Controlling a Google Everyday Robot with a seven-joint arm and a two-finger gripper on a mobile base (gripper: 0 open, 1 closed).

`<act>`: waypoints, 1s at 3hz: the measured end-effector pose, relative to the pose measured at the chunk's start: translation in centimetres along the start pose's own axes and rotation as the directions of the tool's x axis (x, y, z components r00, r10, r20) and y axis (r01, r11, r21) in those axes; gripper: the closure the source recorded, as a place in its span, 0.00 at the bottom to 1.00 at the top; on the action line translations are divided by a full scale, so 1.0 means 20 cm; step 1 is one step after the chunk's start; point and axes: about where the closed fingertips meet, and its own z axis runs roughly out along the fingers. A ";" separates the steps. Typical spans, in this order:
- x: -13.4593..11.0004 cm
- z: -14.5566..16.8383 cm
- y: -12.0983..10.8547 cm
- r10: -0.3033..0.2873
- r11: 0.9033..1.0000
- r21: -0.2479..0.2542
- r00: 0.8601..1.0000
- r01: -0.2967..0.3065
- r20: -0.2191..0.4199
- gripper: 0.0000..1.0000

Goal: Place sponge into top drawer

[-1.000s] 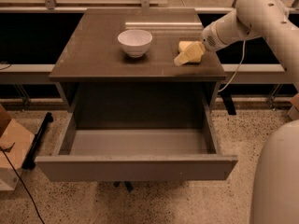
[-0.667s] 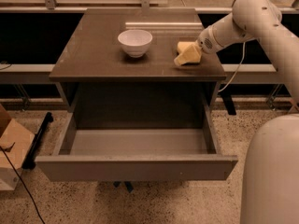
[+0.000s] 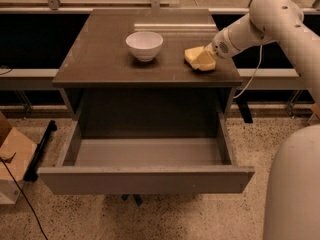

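Note:
The pale-yellow sponge (image 3: 196,57) lies on the right side of the brown-grey table (image 3: 100,59), near its front right corner. My gripper (image 3: 206,60) reaches in from the right on the white arm (image 3: 260,19) and sits right at the sponge, low over the tabletop; its pale pads blend with the sponge. The top drawer (image 3: 145,180) is pulled fully out below the table and its inside holds nothing. A white bowl (image 3: 144,45) stands on the table left of the sponge.
My white body (image 3: 295,184) fills the lower right. A cardboard box (image 3: 12,159) and a black cable lie on the speckled floor at the left. A low dark ledge with metal posts runs behind the table.
The gripper and sponge stay in almost the same spot on the table. My white body has come slightly further into view at the lower right.

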 end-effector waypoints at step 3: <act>-0.06 -0.46 0.54 -0.229 0.973 -0.016 0.973 0.228 -0.028 1.00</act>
